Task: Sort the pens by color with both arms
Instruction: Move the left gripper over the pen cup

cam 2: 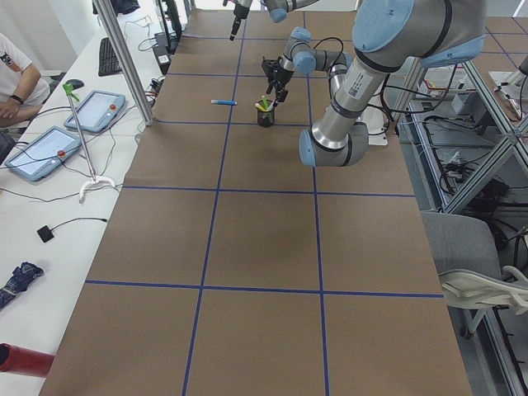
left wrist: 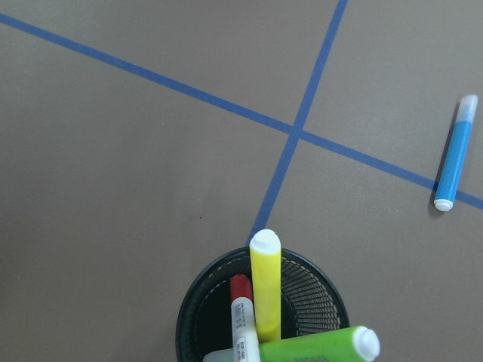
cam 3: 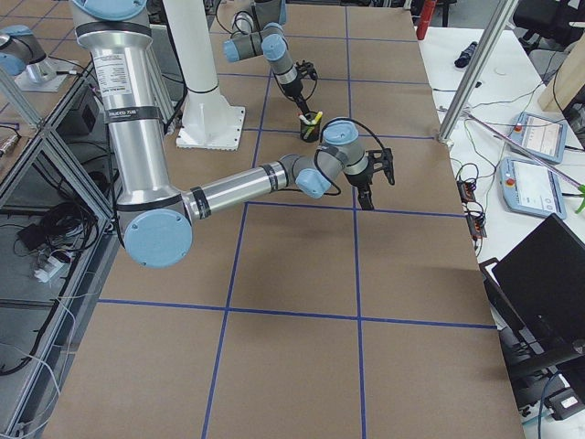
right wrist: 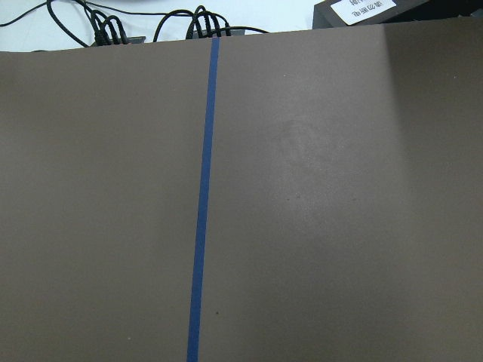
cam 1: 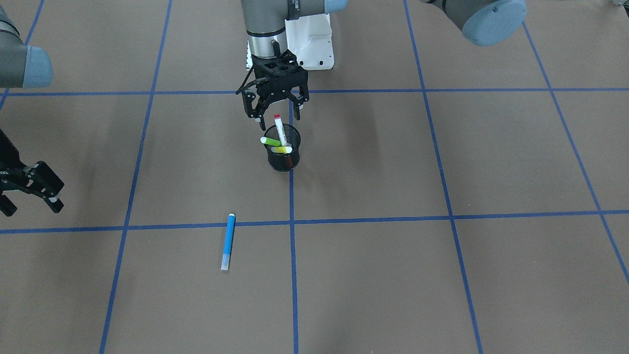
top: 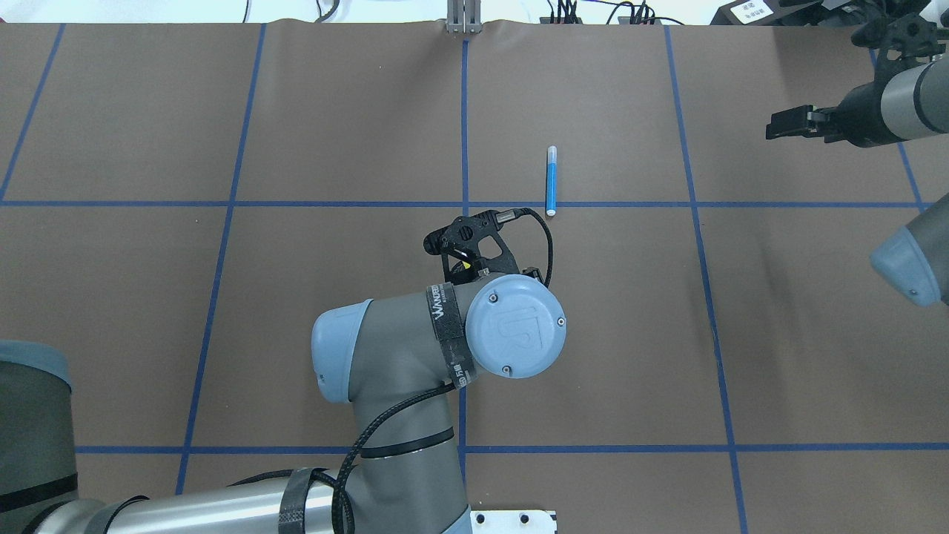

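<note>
A black wire-mesh cup (cam 1: 282, 158) stands on the brown table near a blue tape crossing. It holds a lime-green pen (cam 1: 271, 142), a yellow pen (cam 1: 282, 149) and a white pen with a red cap (cam 1: 280, 130). The left wrist view looks down on the yellow (left wrist: 266, 290), green (left wrist: 317, 348) and red-capped (left wrist: 243, 324) pens. A blue pen (cam 1: 228, 241) lies flat on the table apart from the cup, also in the overhead view (top: 551, 180). My left gripper (cam 1: 276, 114) is open just above the cup, with the red cap between its fingers. My right gripper (cam 1: 32, 206) is open and empty, far off to the side.
The white pedestal base (cam 1: 314, 44) stands behind the cup. Blue tape lines divide the table into squares. Cables and plugs lie along the far edge (top: 593, 15). A side bench with tablets (cam 2: 41, 148) and a metal post (cam 2: 124, 58) stand beside the table.
</note>
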Tool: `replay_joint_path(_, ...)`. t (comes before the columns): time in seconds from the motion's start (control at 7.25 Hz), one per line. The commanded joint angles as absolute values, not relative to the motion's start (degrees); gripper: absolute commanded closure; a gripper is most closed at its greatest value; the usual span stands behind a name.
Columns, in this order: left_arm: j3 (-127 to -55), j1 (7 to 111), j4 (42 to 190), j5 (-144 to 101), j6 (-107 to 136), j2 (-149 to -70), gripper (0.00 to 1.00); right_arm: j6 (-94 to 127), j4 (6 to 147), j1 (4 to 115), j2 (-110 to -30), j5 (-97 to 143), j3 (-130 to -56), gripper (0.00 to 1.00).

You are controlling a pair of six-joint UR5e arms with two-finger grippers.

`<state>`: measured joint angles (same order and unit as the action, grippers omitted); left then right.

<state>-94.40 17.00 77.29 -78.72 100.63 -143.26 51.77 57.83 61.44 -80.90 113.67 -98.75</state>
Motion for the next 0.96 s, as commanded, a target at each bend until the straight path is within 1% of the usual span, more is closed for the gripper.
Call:
replay_joint_path(0.0, -94.39, 16.79, 77.26, -78.75, 100.63, -143.26, 0.2, 51.77, 57.75, 61.52, -80.95, 113.64, -98.61, 0.0)
replay_joint_path(0.14, -94.39, 16.7, 77.26, -78.75, 100.63, -143.26, 0.31, 51.77, 57.74, 61.52, -80.95, 113.64, -98.61, 0.0)
replay_joint_path(0.28, -94.39, 16.44, 77.26, -78.84, 100.63, -143.26, 0.36, 51.77, 57.74, 61.52, -80.95, 113.64, -98.61, 0.0)
replay_joint_path(0.83, -94.39, 15.82, 77.17, -78.84, 100.63, -143.17, 0.36, 51.77, 57.74, 61.61, -80.95, 113.64, -98.7, 0.0)
